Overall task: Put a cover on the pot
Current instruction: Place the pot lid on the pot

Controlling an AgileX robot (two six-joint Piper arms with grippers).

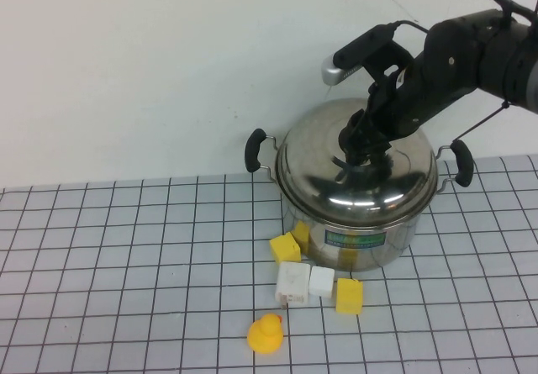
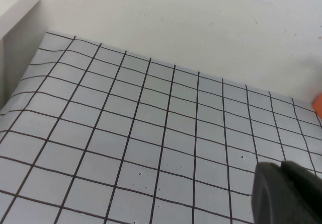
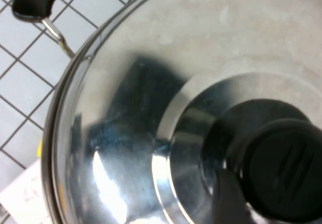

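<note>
The pot [image 1: 357,214] stands on the gridded table [image 1: 126,265] near the white back wall [image 1: 151,63], its domed lid [image 1: 357,168] seated on it. In front of the pot lie a yellow block [image 1: 285,247], a white block [image 1: 292,283], a smaller white cube [image 1: 322,281] and another yellow block [image 1: 350,296]; a yellow duck [image 1: 266,334] sits further forward. The pot's green label [image 1: 356,239] cannot be read. The right gripper [image 1: 360,149] is at the lid's black knob [image 3: 282,168]; whether its fingers clasp the knob cannot be told. The left gripper [image 2: 287,194] hovers over bare grid well away from the pot, its fingers closed and empty.
</note>
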